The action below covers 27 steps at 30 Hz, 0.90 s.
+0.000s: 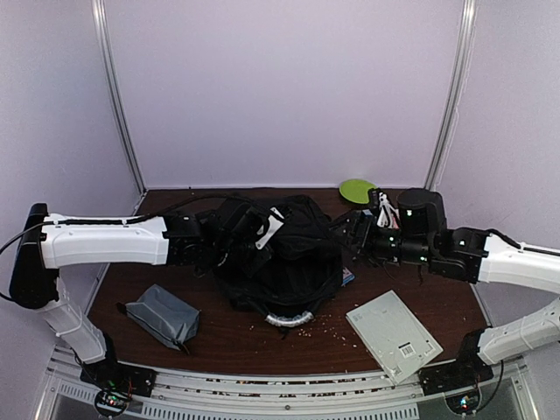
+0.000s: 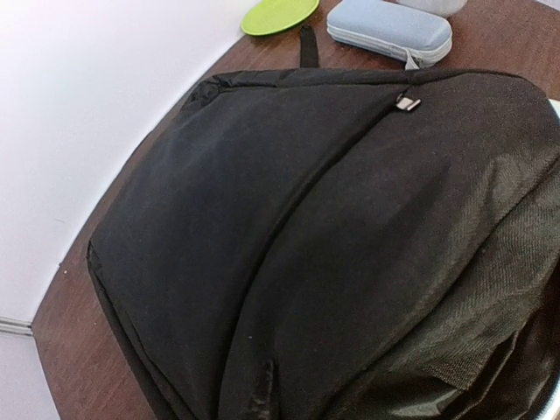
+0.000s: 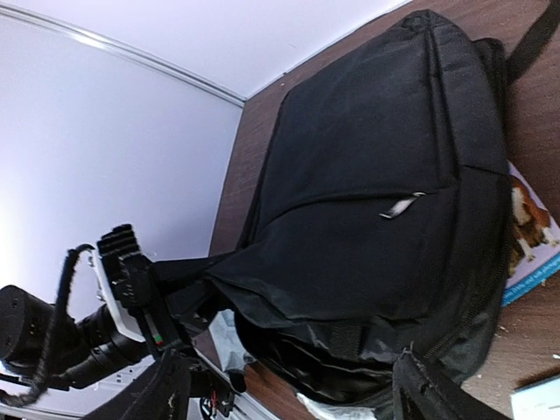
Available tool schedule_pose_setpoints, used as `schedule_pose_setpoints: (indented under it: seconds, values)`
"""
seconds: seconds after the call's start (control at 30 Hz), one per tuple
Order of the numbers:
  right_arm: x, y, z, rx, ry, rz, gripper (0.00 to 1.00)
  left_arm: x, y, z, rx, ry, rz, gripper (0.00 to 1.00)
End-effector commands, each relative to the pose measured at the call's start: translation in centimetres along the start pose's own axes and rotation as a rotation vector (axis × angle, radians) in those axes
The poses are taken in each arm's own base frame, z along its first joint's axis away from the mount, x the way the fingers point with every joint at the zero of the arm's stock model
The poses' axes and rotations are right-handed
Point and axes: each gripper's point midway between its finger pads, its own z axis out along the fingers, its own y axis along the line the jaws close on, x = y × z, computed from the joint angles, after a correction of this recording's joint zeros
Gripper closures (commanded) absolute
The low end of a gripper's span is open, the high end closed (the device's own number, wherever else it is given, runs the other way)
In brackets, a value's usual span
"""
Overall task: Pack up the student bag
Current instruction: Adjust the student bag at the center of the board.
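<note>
Nearest us, on the near side of the student bag point(image 1: 280, 262), a grey pouch point(image 1: 162, 315) lies off to its left and a flat grey board point(image 1: 394, 335) off to its right, both apart from it. The bag sits slumped in the middle of the table point(image 1: 219, 337). Its grey-white handle point(image 1: 290, 319) curls out from its near edge among a few crumbs. A picture book point(image 3: 529, 236) pokes out from under the bag's right side.

At the bag's left side, the left gripper point(image 3: 184, 293) is clenched on a fold of the black cloth, which the right wrist view shows drawn taut toward it. At the bag's right side, the right gripper point(image 3: 290, 378) stands released. Its fingers are spread wide with part of the bag between them and nothing pinched.

We judge the bag soft and limp, bulky rather than heavy. Its cloth will likely bunch and slide in a pinch, and the body will sag wherever it is unsupported. The stitched rim seams or the handle look to us the firmest holds. The zip pull point(image 2: 407, 102) seems too small to trust.

Beyond the bag, toward the far wall, a green disc point(image 2: 280, 15) and a light-blue case point(image 2: 389, 29) lie side by side.
</note>
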Motion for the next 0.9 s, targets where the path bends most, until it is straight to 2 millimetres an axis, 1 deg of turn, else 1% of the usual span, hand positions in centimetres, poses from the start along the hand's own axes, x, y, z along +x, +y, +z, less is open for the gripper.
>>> schedule_pose_setpoints:
  seconds: [0.0,0.1,0.13,0.17,0.23,0.37,0.43,0.5,0.57,0.6,0.67,0.73,0.83,0.87]
  values:
    - [0.3,-5.7,-1.3,0.159,-0.081,0.041,0.2,-2.9,2.4,-1.1,-0.074,-0.084,-0.127,1.0]
    - [1.5,-8.5,-1.2,0.171,-0.107,0.13,0.21,-3.3,2.8,-1.6,-0.084,-0.093,-0.172,1.0]
    - [2.2,-9.6,-1.0,0.177,-0.104,0.16,0.21,-3.5,3.0,-1.8,-0.088,-0.097,-0.192,1.0]
    - [2.6,-9.9,-0.7,0.165,-0.1,0.187,0.22,-3.7,3.1,-2.0,-0.088,-0.101,-0.207,1.0]
    - [3.2,-9.7,0.3,0.13,-0.076,0.218,0.22,-4.0,3.3,-2.3,-0.084,-0.105,-0.23,1.0]
    - [3.6,-9.3,2.3,0.136,-0.033,0.222,0.22,-4.6,3.6,-2.7,-0.089,-0.103,-0.273,1.0]
    - [3.8,-9.3,3.5,0.131,-0.017,0.232,0.26,-4.7,4.1,-3.0,-0.11,-0.097,-0.291,1.0]
    - [4.0,-8.6,4.5,0.095,0.006,0.238,0.35,-4.7,4.7,-3.4,-0.138,-0.097,-0.307,1.0]
    - [4.1,-7.7,5.7,0.061,0.038,0.228,0.53,-4.9,5.3,-3.9,-0.154,-0.109,-0.326,1.0]
    - [4.2,-7.1,6.2,0.04,0.059,0.22,0.6,-5.0,5.7,-4.3,-0.163,-0.118,-0.338,1.0]
    - [4.0,-6.4,7.0,0.026,0.077,0.204,0.71,-5.3,6.5,-5.3,-0.188,-0.14,-0.36,1.0]
    - [3.3,-5.6,7.4,0.027,0.074,0.156,0.82,-5.7,7.7,-6.4,-0.223,-0.166,-0.379,1.0]
    - [0.9,-3.1,7.7,0.03,0.052,0.045,0.99,-6.3,9.9,-8.6,-0.309,-0.207,-0.383,1.0]
    - [0.3,-2.3,8.0,0.033,0.057,0.007,1.0,-6.5,10.8,-9.4,-0.347,-0.219,-0.381,1.0]
